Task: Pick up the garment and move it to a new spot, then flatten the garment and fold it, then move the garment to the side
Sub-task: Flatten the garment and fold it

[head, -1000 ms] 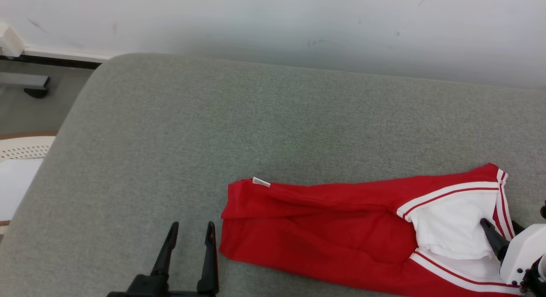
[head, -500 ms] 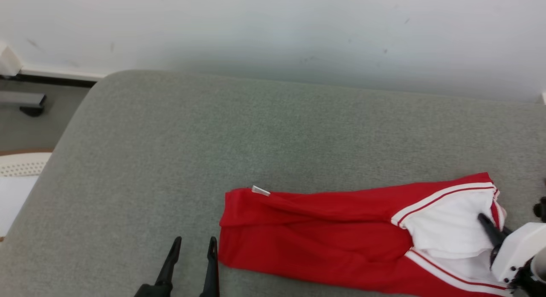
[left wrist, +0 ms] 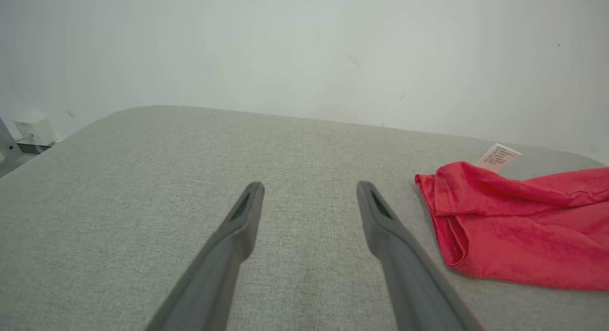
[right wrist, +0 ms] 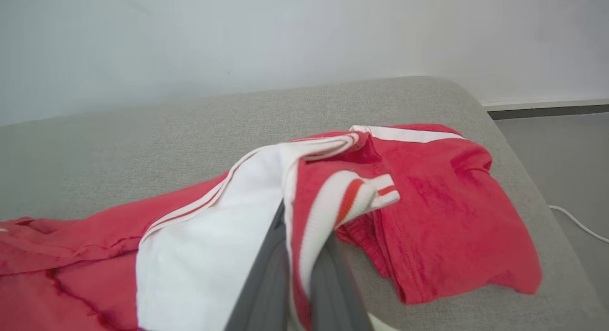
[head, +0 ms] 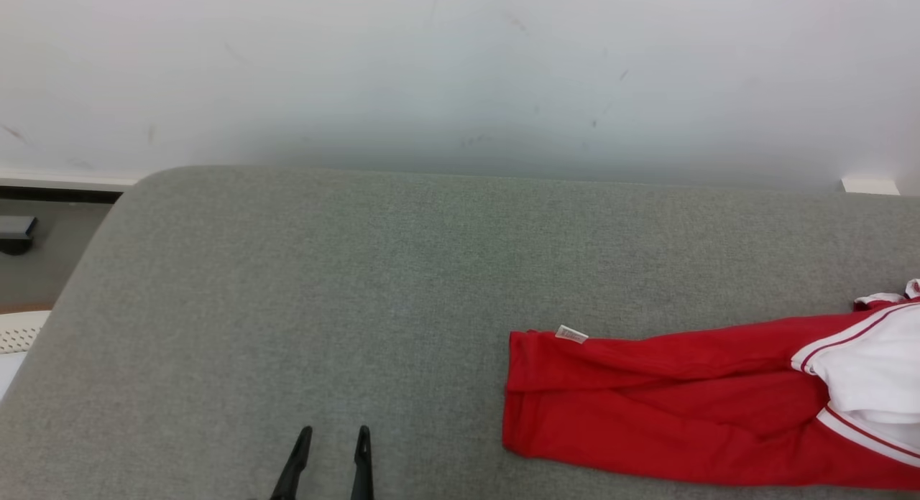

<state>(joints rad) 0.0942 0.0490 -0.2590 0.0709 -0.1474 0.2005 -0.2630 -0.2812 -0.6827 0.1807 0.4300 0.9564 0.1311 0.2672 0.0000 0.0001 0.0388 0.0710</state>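
Observation:
The garment [head: 647, 406] is red with white panels and striped trim, lying stretched along the right part of the grey cushion [head: 323, 284], and runs off the head view's right edge. A small white label [head: 572, 334] sticks up at its left end. My left gripper [head: 330, 439] stands open at the bottom, left of the garment [left wrist: 514, 231] and apart from it; the left gripper [left wrist: 309, 188] has bare cushion between its fingers. My right gripper [right wrist: 304, 226] is shut on the striped white-and-red edge of the garment [right wrist: 442, 212], which is bunched at the cushion's right end.
A pale wall [head: 460, 69] rises right behind the cushion. The cushion's left edge [head: 72, 292] drops to floor holding a white perforated object [head: 18, 335]. Past the rounded right edge [right wrist: 514, 145] lies floor with a white cable [right wrist: 575, 224].
The camera has tilted up. My right gripper has shut on the garment's trim and dragged the garment to the right along the cushion, leaving the head view. The left gripper stays open.

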